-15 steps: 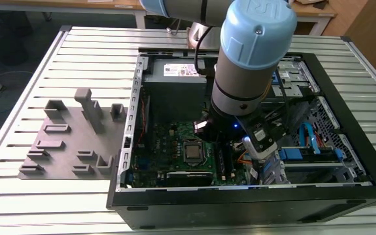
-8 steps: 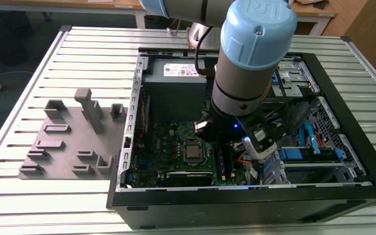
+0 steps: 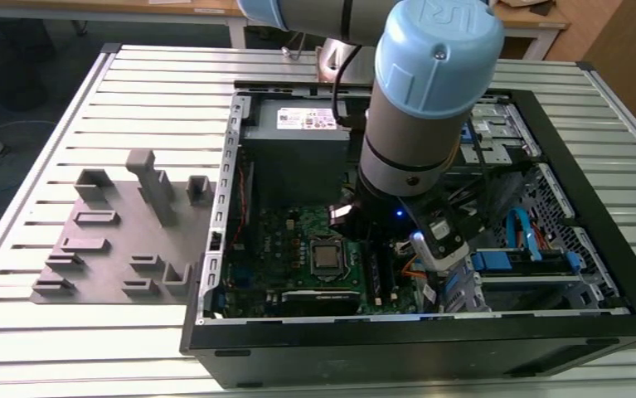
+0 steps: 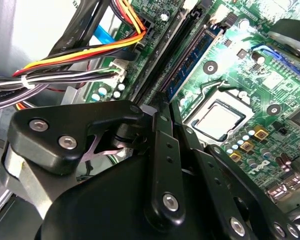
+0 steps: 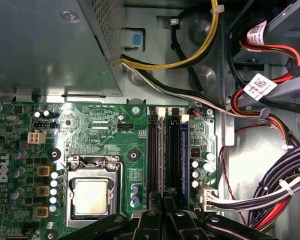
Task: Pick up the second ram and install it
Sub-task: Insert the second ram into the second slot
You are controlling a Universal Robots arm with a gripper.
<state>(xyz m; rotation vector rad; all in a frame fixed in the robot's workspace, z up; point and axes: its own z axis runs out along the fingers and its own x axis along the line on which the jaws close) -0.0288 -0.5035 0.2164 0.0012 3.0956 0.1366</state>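
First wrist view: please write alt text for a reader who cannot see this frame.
The gripper reaches over the memory slots of a green motherboard inside an open computer case. A processor socket sits beside the slots, a grey metal housing lies beyond the board, and bundled cables run along the slots' other side.

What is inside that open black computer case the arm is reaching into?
Inside the computer case: a green motherboard with a processor, memory slots and bundled cables. The gripper hangs over the slots, and the arm covers what lies below it.
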